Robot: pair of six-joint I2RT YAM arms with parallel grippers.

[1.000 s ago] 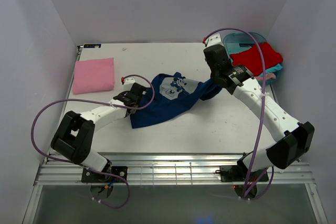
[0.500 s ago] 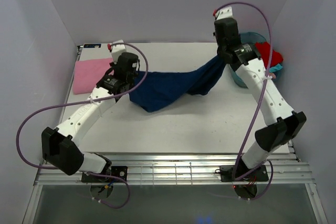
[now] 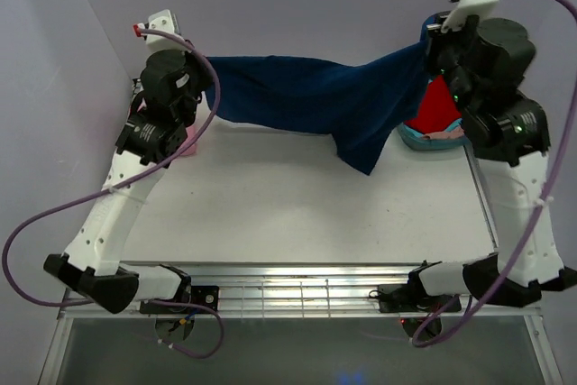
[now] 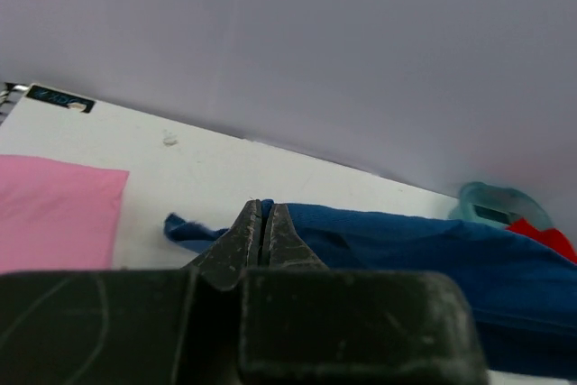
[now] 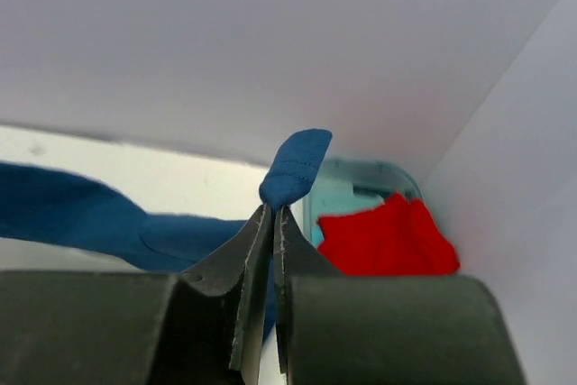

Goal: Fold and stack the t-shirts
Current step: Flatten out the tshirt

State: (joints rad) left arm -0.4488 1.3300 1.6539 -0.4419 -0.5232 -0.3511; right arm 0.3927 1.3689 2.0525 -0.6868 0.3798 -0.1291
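The navy blue t-shirt (image 3: pixel 315 96) hangs stretched in the air between my two raised grippers, sagging to a point above the table's middle. Its print is hidden. My left gripper (image 3: pixel 209 87) is shut on its left end; the pinch shows in the left wrist view (image 4: pixel 263 209). My right gripper (image 3: pixel 431 50) is shut on its right end, with a blue fold poking above the jaws (image 5: pixel 273 209). The folded pink t-shirt (image 4: pixel 54 209) lies at the table's back left. The red t-shirt (image 5: pixel 388 236) lies in the tub with a teal one (image 3: pixel 433 137).
The teal plastic tub (image 5: pixel 356 191) stands at the table's back right corner, under my right arm. White walls close in the back and both sides. The table's metal front rail (image 3: pixel 288 290) runs between the arm bases.
Both grippers have risen high and spread apart, lifting the navy t-shirt off the table and stretching it out in the air.
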